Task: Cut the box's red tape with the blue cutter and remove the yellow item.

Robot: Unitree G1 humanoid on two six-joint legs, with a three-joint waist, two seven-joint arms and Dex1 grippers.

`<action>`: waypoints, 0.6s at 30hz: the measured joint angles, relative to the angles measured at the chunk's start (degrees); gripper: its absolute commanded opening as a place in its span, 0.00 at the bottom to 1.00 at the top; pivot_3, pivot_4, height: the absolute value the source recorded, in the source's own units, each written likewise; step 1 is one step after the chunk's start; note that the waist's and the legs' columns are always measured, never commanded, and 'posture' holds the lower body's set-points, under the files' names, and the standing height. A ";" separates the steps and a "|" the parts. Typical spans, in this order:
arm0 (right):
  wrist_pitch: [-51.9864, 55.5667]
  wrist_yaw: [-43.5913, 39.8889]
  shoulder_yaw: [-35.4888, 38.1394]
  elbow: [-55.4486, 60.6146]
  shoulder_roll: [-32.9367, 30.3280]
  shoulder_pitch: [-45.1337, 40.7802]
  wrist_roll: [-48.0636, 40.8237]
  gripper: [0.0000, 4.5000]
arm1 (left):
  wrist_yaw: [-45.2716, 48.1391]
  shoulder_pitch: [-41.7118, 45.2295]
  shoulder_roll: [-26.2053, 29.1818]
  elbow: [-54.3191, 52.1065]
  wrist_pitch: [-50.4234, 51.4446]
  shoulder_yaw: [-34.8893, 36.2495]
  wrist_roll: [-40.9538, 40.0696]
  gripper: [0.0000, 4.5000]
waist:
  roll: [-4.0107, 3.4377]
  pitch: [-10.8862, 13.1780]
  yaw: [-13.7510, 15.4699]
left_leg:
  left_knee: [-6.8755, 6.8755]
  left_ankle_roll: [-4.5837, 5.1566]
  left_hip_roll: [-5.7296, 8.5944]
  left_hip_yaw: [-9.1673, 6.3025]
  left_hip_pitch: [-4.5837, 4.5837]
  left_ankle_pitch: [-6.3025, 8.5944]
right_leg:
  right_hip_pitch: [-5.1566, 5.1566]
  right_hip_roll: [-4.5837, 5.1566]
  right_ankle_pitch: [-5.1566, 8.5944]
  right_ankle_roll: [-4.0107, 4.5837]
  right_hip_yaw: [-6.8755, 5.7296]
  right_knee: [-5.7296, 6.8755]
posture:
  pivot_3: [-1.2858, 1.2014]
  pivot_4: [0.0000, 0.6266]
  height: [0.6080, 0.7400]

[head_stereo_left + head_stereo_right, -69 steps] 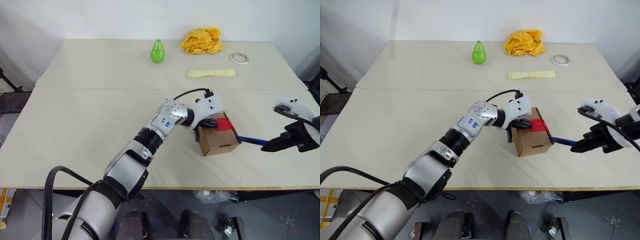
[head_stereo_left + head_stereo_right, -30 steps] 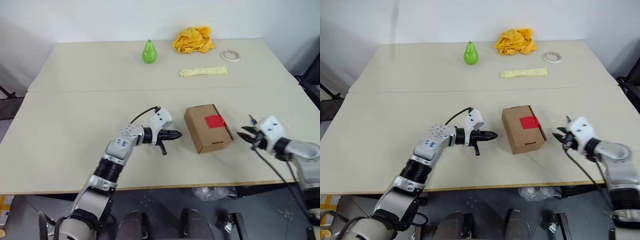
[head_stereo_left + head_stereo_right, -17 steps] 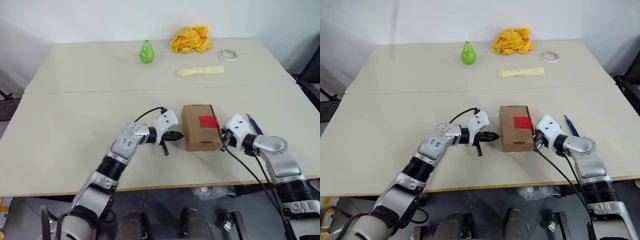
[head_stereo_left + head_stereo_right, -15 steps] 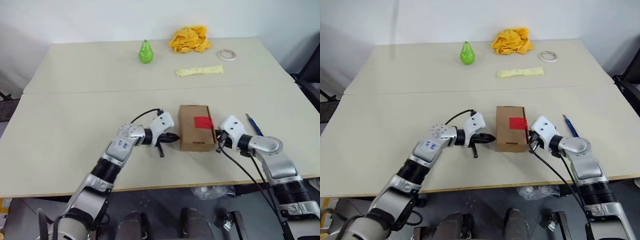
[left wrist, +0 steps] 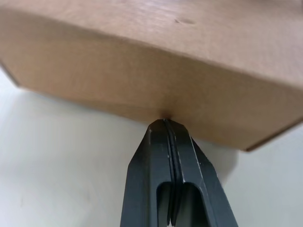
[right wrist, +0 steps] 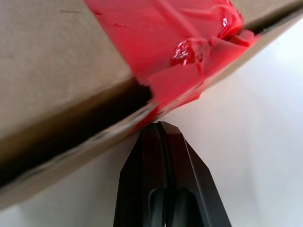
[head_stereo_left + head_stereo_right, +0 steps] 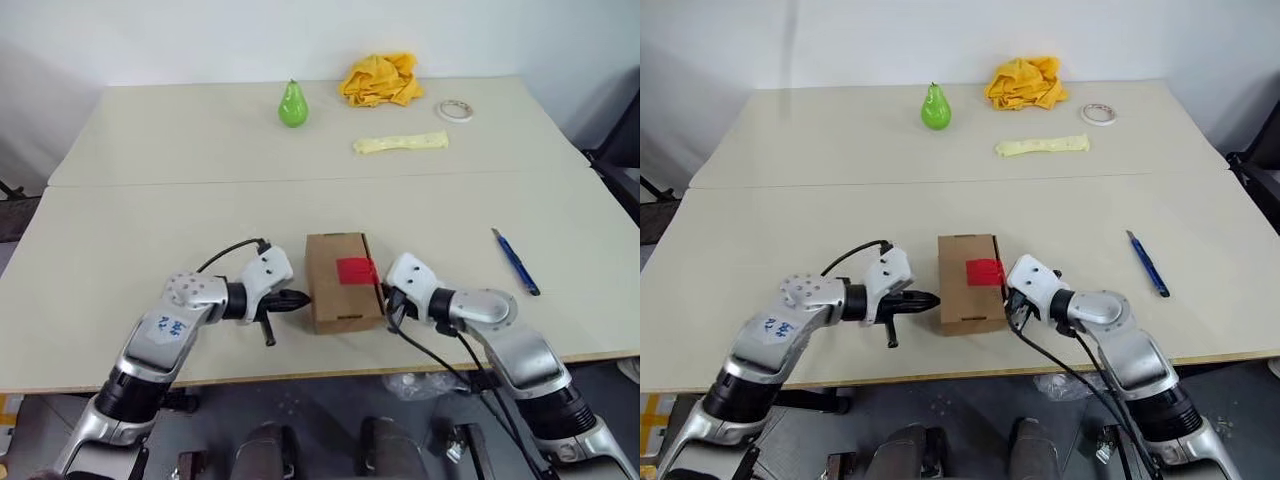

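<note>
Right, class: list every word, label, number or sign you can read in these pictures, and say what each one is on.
White label with blue marks on the left arm: too blurred to read.
The box, the red tape and the blue cutter: no writing visible.

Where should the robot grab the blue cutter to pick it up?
Probably around the middle of the blue cutter, coming straight down from above with the jaws set across its thin width. It is slim like a pen and lies flat on the table, so only its long sides offer a hold. It lies off to the right of the box, with bare table around it.
</note>
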State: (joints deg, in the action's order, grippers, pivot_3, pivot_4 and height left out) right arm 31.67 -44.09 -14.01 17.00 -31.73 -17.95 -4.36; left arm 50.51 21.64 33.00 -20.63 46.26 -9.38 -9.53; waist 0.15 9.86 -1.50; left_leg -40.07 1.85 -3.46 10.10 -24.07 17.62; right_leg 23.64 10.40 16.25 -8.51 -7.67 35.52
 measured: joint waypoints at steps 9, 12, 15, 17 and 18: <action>3.18 -0.75 -0.57 5.03 -1.05 2.77 -1.50 0.01 | -1.82 -5.09 4.18 -3.70 3.08 0.72 -2.87 0.00 | 0.09 -0.05 0.04 | 0.01 -0.09 -0.11 0.02 0.05 0.03 | 0.00 -0.09 0.08 0.16 0.00 0.00 | 0.52 0.24 1.00; 4.33 -2.22 1.37 4.92 -2.33 3.19 -3.88 0.09 | -2.44 -4.81 4.19 -3.13 1.52 1.43 -3.37 0.00 | 0.09 -0.05 0.29 | 0.01 -0.09 -0.10 0.02 0.02 0.03 | 0.00 -0.09 0.09 0.16 -0.01 -0.02 | 0.52 0.24 1.00; 13.35 -5.12 8.51 5.22 -6.44 3.81 -10.88 0.28 | -0.93 -2.14 4.59 -0.96 -2.06 3.50 -5.05 0.00 | 0.10 -0.04 1.21 | -0.03 -0.07 -0.10 0.02 0.00 0.03 | 0.00 -0.08 0.08 0.16 0.00 -0.06 | 0.52 0.24 1.00; 19.10 -5.91 12.94 5.77 -8.13 3.44 -15.20 0.41 | 1.54 -0.88 6.49 -0.50 -2.58 5.09 -7.14 0.00 | 0.12 -0.03 1.29 | -0.03 -0.07 -0.13 0.02 -0.01 0.03 | 0.04 -0.09 0.09 0.19 0.00 -0.03 | 0.52 0.24 1.00; 22.98 -6.42 15.28 6.39 -9.08 2.80 -17.99 0.49 | 3.12 0.07 7.56 -0.27 -2.58 6.26 -8.59 0.00 | 0.12 -0.03 1.30 | -0.02 -0.07 -0.14 0.02 -0.01 0.03 | 0.06 -0.09 0.10 0.21 0.00 -0.02 | 0.52 0.24 1.00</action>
State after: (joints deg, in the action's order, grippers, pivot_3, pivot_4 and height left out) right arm 54.65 -50.51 1.27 23.38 -40.81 -15.15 -22.36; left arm 53.62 21.71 40.56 -20.90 43.68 -3.11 -18.11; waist 0.27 9.83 -0.19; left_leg -40.09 1.78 -3.60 10.12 -24.08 17.64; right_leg 23.70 10.31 16.36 -8.31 -7.67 35.50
